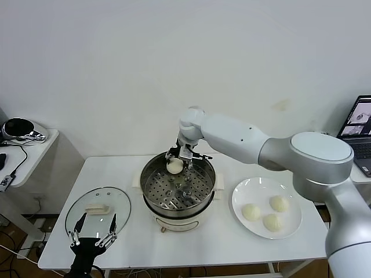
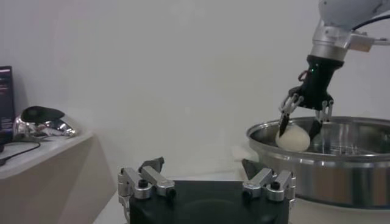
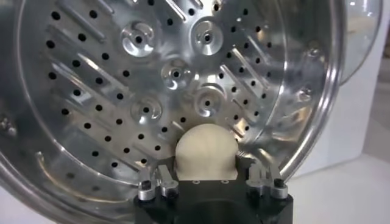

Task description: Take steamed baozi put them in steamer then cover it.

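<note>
Head view: the right claw [image 1: 175, 164] hangs over the shiny perforated steel steamer [image 1: 152, 174], fingers spread around a pale round dough baozi [image 1: 174, 166], apparently mid-release. Next it should lift clear, then fetch another. Left claw [image 1: 93, 237], open, idles.

The steamer [image 1: 178, 191] stands mid-surface [image 1: 232, 246]. To its left lies the cover [image 1: 97, 209]; to its right, a plate [image 1: 249, 191] carrying three baozi [image 1: 271, 222]. A fourth baozi [image 1: 174, 166] sits between the right tool's [image 1: 175, 167] fingers over the steamer's far rim. The left tool [image 1: 93, 236] hovers at the cover's near edge.
</note>
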### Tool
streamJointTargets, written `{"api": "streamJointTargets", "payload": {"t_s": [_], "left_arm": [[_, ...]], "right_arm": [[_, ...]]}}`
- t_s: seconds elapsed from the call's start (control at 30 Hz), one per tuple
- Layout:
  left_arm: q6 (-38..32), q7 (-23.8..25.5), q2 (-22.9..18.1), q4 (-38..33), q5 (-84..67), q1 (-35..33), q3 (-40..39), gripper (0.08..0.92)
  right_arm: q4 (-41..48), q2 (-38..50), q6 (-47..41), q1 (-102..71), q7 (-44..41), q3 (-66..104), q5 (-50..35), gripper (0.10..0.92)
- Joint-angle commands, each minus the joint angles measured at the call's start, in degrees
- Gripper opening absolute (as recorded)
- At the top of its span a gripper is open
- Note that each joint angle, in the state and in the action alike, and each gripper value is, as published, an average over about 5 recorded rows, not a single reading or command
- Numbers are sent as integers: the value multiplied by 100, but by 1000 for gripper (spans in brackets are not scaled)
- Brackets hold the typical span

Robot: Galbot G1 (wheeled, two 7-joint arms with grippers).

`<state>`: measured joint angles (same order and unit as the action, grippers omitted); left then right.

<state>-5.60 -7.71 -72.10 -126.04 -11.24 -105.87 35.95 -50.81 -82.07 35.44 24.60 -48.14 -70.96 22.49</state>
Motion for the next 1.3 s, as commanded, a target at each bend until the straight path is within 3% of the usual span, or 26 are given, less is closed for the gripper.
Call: {"api": "streamJointTargets", "payload": {"t_s": [0.03,0.13,0.23,0.4,0.53,0.87,1.07,1.3], "left_arm": [[4,-4,2,-20,-7,-3,8,823],[13,-4,11,-52,-15,2,21,823],[22,-2,32,-80,-29,13,28,823],[33,-3,108,-114,-57,39,35,823],[49,5,172,-147,-60,88,16,823],[154,38,245,-296,-47,186,-53,823],[155,54,245,-319,-35,181,-69,823],[144,64,215,-282,-15,147,-54,823]], "right_arm": [[42,-53,199,43,66,-7,124,790],[-384,225,-28,425,-59,-105,-577,818],[-1184,679,-838,1019,-324,-379,-1815,822],[-2972,1915,-3462,1906,-575,-933,-3824,823],[-4194,3020,-4928,2326,-563,-1200,-4412,823],[-5670,5486,-6459,2469,-509,-1718,-4015,823],[-5702,6142,-6368,1591,-532,-1480,-3201,823],[-5208,6339,-5984,-552,-412,110,-2241,823]]}}
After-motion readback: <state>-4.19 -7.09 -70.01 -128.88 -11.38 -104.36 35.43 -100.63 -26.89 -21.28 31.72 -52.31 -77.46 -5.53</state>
